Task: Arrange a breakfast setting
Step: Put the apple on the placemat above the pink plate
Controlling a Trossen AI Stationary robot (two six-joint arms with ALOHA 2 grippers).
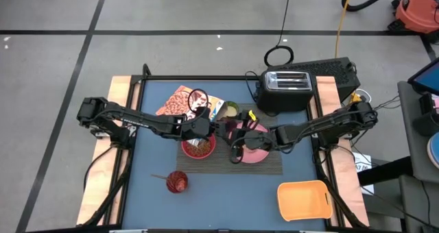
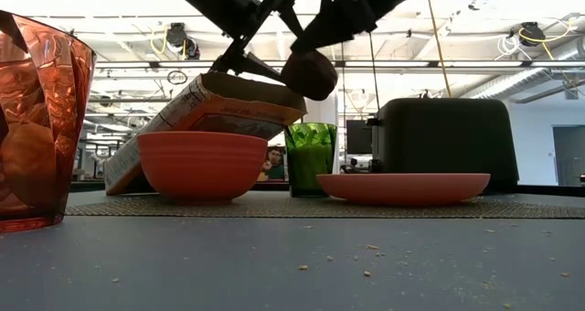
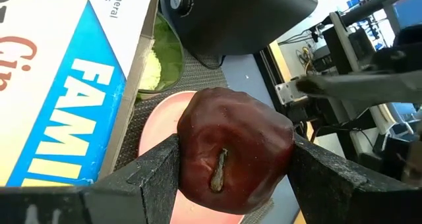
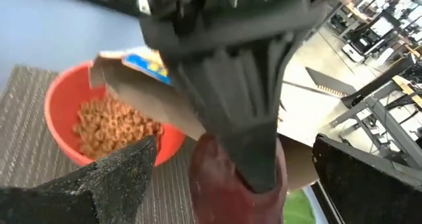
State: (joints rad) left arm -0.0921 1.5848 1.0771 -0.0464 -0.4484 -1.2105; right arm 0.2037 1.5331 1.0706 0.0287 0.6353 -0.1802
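Observation:
A dark red apple hangs in the air above the striped placemat, between the red bowl of cereal and the pink plate. My left gripper reaches in from the table's left and is shut on the apple. My right gripper comes from the right and is open. Its fingers stand on either side of the apple and of the left gripper's tip, with gaps showing. The cereal box leans tilted behind the bowl. My left gripper pinches the apple between its two fingers, one on each opposite side, with the stem end turned back toward the wrist. The fingers slant down from the table's left. The apple is lifted clear, above the gap between bowl and plate.
A green cup stands behind the bowl and plate, with a black toaster at the far right. An orange tray lies at the near right. A red glass stands at the near left on the blue tabletop.

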